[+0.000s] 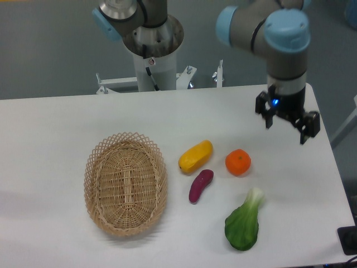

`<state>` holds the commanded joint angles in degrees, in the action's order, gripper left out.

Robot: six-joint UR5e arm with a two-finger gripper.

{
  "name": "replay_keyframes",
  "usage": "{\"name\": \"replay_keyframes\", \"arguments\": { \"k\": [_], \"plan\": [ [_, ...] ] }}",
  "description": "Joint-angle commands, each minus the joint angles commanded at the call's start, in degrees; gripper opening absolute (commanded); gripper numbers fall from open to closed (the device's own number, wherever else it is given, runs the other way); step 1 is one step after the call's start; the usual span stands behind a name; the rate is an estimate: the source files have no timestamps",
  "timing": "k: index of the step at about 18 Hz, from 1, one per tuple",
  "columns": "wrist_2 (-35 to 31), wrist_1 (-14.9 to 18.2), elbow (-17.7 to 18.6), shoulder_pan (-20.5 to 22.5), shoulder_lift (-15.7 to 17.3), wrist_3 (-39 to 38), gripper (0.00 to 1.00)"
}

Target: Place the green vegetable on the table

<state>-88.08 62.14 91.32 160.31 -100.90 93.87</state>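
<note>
The green vegetable [243, 222], a bok-choy-like toy with a broad dark leaf and pale stem, already lies on the large flat white table [50, 128], well to the right of the oval woven wicker basket [125, 183]. So the placing looks done; I judge the next move is only a retreat. The black two-finger gripper [287, 127] hangs far right of the basket, jaws spread and empty. No readable writing shows.
</note>
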Motion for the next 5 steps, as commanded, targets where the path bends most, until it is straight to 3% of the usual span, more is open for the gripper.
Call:
{"name": "replay_keyframes", "arguments": {
  "k": [5],
  "plan": [
    [3.1,-0.2,0.6,0.7,0.4,-0.3,1.00]
  ]
}}
